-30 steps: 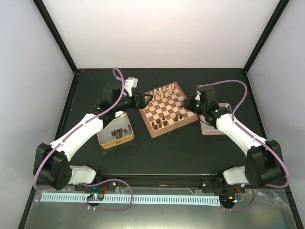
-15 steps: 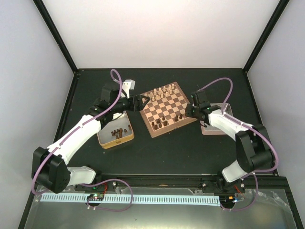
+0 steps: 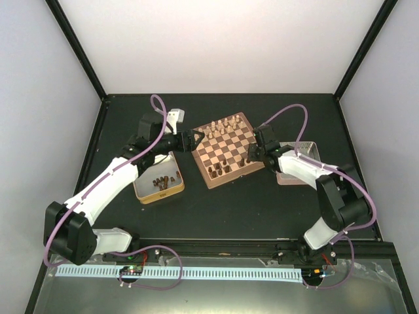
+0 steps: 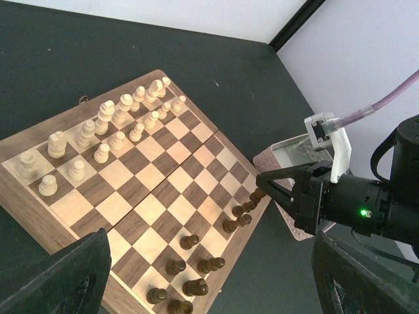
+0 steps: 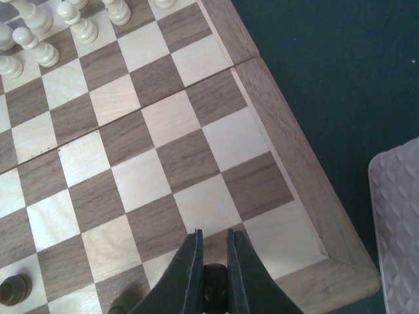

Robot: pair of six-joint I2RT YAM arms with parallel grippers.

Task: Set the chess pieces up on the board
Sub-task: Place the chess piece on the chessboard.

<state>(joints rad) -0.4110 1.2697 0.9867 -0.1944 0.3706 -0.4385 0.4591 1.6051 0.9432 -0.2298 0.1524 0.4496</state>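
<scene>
Here, sixteen cream chessmen [image 4: 106, 112], one dark chessman [image 5: 213, 291] in right pincer [image 5: 213, 235].

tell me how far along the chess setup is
Well along, not finished. Done: the cream pieces stand in two rows on the board, and several dark chess pieces stand on the opposite side. In hand: the right gripper is shut on a dark piece near the board's corner; the left gripper hangs open beside the board. Left: the dark pieces in the tin.

In the right end effector [image 5: 213, 243], a dark chess piece [image 5: 213, 289] — mostly hidden by the fingers [image 5: 188, 269], bottom out of frame
</scene>
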